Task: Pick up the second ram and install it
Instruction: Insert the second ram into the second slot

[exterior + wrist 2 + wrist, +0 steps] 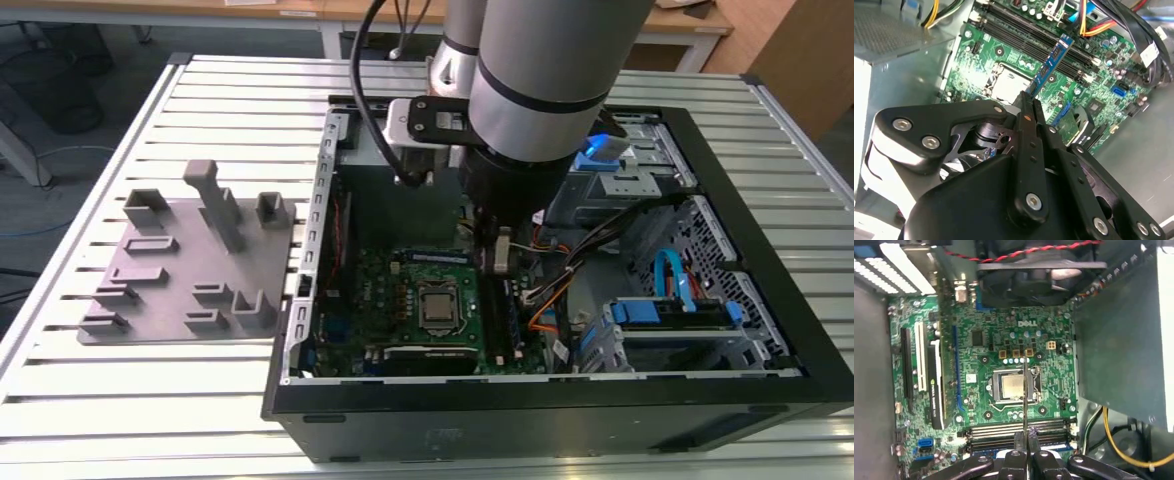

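Second ram (1052,61) within the hand (1027,99)

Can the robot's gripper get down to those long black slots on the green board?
Probably yes. The gripper, shut on the second ram, hangs above the memory slots, and no cable or other part lies between them.

Looking at an open case (561,408) lying on the slatted tabletop (134,400), a grey tray (160,272) sitting just beside it at the exterior view's left; inside, seeing a green motherboard (384,300), CPU socket (438,306), blue cable (671,275).
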Action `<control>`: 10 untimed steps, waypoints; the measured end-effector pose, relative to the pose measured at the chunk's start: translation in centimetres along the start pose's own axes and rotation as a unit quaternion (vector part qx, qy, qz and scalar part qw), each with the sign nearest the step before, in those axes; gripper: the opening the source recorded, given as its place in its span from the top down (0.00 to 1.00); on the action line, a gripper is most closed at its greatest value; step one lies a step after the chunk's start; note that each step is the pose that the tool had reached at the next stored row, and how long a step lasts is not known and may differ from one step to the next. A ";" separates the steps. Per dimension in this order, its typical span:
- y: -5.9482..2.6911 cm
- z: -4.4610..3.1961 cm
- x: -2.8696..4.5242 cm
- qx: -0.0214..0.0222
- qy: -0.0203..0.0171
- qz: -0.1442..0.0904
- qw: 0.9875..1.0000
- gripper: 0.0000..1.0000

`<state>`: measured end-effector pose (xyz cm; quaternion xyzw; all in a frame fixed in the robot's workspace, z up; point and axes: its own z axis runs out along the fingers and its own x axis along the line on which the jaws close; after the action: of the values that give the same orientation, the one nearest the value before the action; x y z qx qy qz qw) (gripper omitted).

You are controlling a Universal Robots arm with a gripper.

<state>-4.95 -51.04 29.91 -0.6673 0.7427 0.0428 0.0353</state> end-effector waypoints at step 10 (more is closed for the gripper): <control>0.00 0.04 0.00 0.009 -0.001 0.080 0.997 0.87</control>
<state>-4.95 -51.04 29.87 -0.6056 0.7938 0.0398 0.0386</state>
